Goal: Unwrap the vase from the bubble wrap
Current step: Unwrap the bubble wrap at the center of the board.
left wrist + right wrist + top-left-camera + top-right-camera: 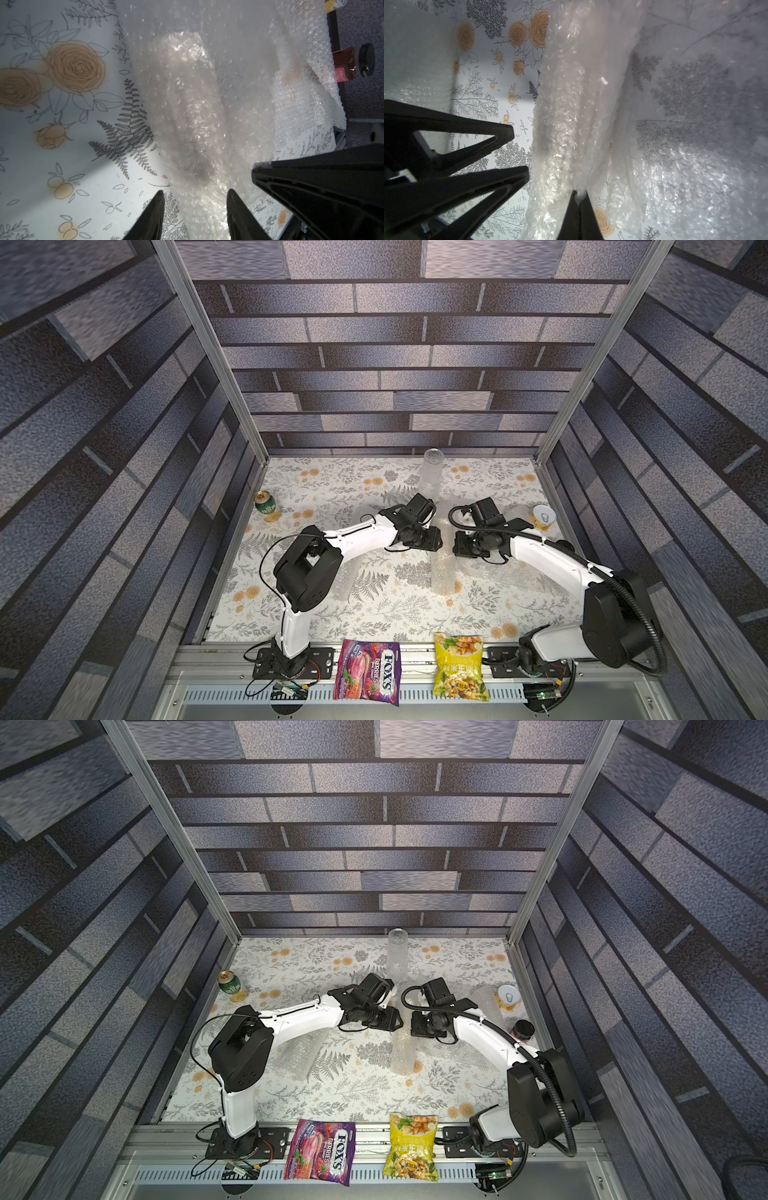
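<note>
Though the right claw (579, 197) is pressed together on a fold of the wrap (591, 104), holding one layer up as a veil, the job looks barely begun. The roll (442, 572) lies on the counter (374, 614) between the two claws in both top views. Thick turns cover it from end to end, and no vase shows through, so I take it to be inside.

The left claw (194, 193) stands half spread astride one end of the roll. One finger (239, 212) is against the bubbles and a sliver of counter shows by its mate, so it seems to steady, not clamp.

Left to do, by my reckoning: peel the raised layer round, open the remaining turns, free the vase. Loose sheets (494, 568) lie flat nearby, and a bare glass (432, 472) stands at the back.
</note>
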`<state>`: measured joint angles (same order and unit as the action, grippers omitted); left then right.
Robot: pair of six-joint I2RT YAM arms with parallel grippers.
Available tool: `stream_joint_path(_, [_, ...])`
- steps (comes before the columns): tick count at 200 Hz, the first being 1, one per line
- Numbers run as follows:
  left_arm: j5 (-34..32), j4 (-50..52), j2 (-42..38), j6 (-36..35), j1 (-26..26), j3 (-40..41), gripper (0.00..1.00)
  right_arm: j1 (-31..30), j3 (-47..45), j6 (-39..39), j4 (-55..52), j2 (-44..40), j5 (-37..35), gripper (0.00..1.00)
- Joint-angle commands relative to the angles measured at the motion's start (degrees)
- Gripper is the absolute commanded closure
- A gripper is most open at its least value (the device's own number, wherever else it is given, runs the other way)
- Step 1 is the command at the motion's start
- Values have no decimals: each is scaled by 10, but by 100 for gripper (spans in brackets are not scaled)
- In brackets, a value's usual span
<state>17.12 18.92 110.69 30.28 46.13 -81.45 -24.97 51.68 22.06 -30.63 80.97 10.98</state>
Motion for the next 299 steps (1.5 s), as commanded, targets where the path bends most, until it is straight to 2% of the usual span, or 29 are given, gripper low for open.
stream_joint_path(1, [6,23,23,-7,7,-40,50,-1,-9,10,14,-11,10,100])
stream_joint_path(93, [34,69,93,-17,16,-103,49,0,-17,12,27,-13,7,100])
stream_joint_path(180, [0,162,154,-49,17,-134,50,12,-4,31,-15,-36,-58,100])
stream_joint_path(299, [-25,185,200,-61,11,-118,53,65,-31,59,12,-64,6,100])
